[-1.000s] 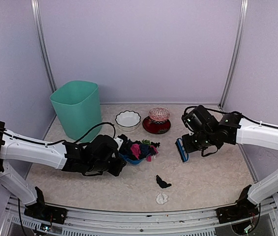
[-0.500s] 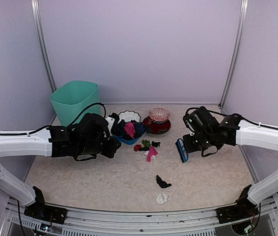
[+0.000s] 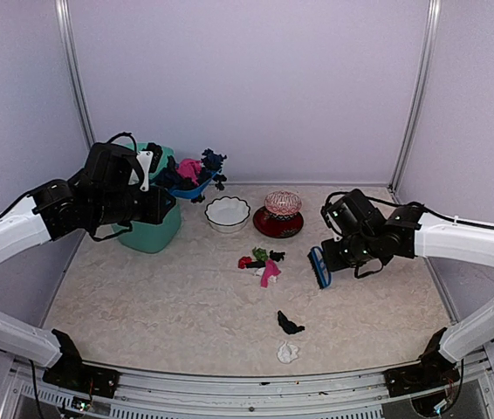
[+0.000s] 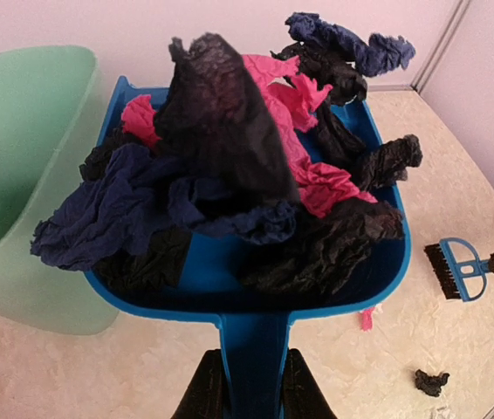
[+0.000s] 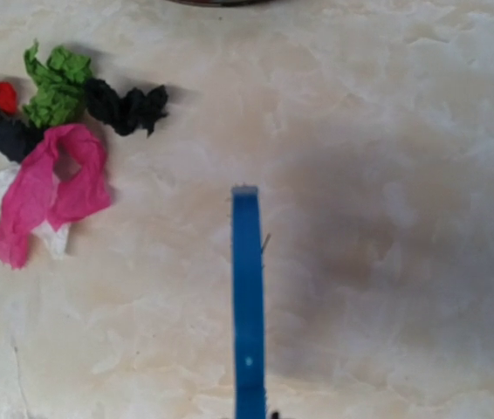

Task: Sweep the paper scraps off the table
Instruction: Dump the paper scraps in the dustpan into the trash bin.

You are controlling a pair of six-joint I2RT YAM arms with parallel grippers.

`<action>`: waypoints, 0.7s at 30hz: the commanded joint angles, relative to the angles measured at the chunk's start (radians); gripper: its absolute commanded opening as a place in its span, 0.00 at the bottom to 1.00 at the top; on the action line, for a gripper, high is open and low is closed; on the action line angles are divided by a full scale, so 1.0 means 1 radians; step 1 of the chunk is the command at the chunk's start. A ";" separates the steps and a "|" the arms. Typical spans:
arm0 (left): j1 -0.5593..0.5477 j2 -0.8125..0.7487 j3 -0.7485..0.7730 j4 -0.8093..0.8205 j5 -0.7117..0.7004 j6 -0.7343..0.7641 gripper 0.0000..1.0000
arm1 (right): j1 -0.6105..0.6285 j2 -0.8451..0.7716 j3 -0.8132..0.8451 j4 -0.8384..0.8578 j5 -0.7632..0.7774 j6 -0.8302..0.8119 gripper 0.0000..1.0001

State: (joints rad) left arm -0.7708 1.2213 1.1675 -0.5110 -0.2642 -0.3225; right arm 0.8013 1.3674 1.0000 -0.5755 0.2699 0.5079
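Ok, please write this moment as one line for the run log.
left gripper: shut on dustpan handle, raised beside bin | right gripper: shut on brush | scraps: some in dustpan, some on table

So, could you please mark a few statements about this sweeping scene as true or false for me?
1. The left gripper clamps the dustpan by its handle. True.
2. The dustpan is empty. False: paper scraps are heaped in it.
3. A colourful scrap cluster lies on the table. True.
4. The dustpan rests on the table. False: it is raised beside the green bin.
5. The right gripper holds the brush. True.
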 commanded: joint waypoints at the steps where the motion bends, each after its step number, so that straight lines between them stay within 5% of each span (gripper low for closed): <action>1: 0.069 -0.046 0.071 -0.080 0.019 0.024 0.00 | -0.011 0.011 0.008 0.032 -0.008 -0.018 0.00; 13: 0.327 -0.086 0.139 -0.162 0.153 -0.041 0.00 | -0.011 0.016 -0.003 0.057 -0.020 -0.020 0.00; 21: 0.514 -0.051 0.143 -0.141 0.513 -0.125 0.00 | -0.011 0.009 -0.021 0.072 -0.026 -0.014 0.00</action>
State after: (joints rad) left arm -0.3206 1.1549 1.2846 -0.6670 0.0093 -0.3981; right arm 0.8009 1.3766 0.9989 -0.5301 0.2474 0.4911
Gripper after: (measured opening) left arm 0.158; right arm 0.043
